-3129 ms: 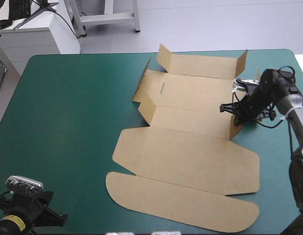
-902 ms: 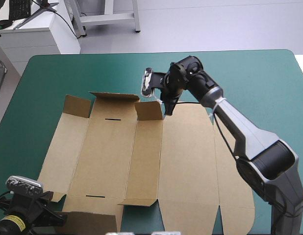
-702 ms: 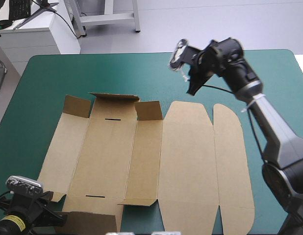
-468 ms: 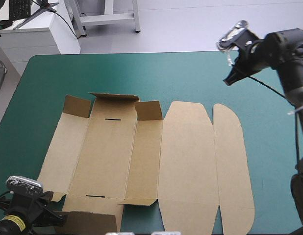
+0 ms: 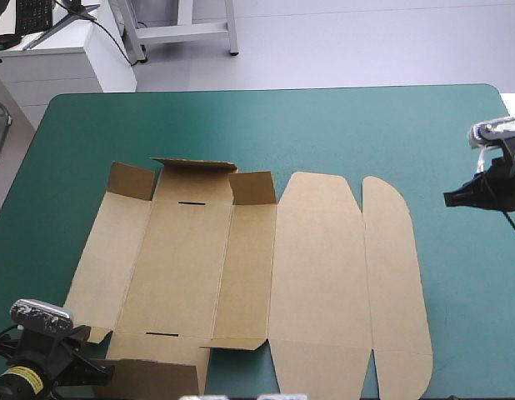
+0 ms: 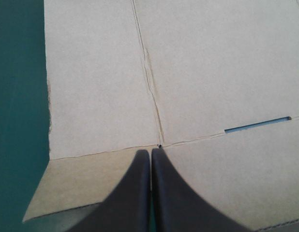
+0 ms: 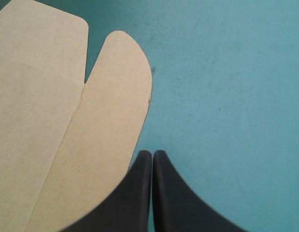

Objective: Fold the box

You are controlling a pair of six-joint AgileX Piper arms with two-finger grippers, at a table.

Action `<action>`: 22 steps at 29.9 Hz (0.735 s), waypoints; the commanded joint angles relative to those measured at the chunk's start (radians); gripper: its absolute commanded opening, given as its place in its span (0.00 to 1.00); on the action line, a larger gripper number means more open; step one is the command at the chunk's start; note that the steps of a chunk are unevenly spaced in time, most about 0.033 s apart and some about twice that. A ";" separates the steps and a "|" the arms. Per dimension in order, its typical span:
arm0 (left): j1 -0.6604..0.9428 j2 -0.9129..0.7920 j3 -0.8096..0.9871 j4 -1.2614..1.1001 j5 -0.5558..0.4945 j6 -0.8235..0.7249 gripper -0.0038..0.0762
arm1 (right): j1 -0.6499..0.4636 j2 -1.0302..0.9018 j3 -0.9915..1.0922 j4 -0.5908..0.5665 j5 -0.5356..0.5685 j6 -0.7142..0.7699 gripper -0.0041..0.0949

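The brown box (image 5: 241, 267) lies as a flat cut sheet across the middle and near-left of the table. Three short flaps (image 5: 191, 167) stand raised along its far edge. Its rounded lid flap (image 5: 391, 275) points to the right. My left gripper (image 5: 99, 371) is shut at the box's near-left corner. In the left wrist view its tips (image 6: 151, 151) rest over a crease junction of the board (image 6: 212, 72), near a narrow slot (image 6: 256, 124). My right gripper (image 5: 449, 198) hangs shut at the table's right edge, apart from the box. In its own view the tips (image 7: 152, 152) sit just beside the rounded flap (image 7: 106, 111).
Bare teal-green cover (image 5: 266, 125) runs from the box to the table's far edge, and a strip of it (image 5: 466, 292) lies to the right of the lid flap. A white desk (image 5: 49, 58) stands beyond the far-left corner.
The box was turned a quarter turn and slid from the right side to the middle-left. My right gripper then left it, lifted, and swung out to the right edge. The left arm stayed still.
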 commanded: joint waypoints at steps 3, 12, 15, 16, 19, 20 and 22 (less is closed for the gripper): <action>-0.004 0.013 -0.025 0.003 -0.057 -0.001 0.04 | -0.009 -0.171 0.141 0.078 -0.073 0.043 0.03; -0.004 0.013 -0.025 0.003 -0.057 -0.033 0.04 | 0.146 -0.259 0.239 -0.041 -0.120 0.193 0.03; -0.004 0.013 -0.025 0.003 -0.057 -0.041 0.04 | 0.242 -0.277 0.280 -0.106 -0.083 0.228 0.03; -0.004 0.013 -0.025 0.003 -0.057 -0.041 0.04 | 0.266 -0.282 0.303 -0.113 -0.069 0.228 0.03; -0.004 0.013 -0.025 0.003 -0.057 -0.041 0.04 | 0.285 -0.313 0.393 -0.102 -0.089 0.232 0.03; -0.004 0.013 -0.025 0.003 -0.057 -0.041 0.04 | 0.285 -0.329 0.432 -0.100 -0.116 0.242 0.03; -0.004 0.013 -0.025 -0.008 -0.057 -0.041 0.04 | 0.285 -0.361 0.511 -0.104 -0.172 0.259 0.03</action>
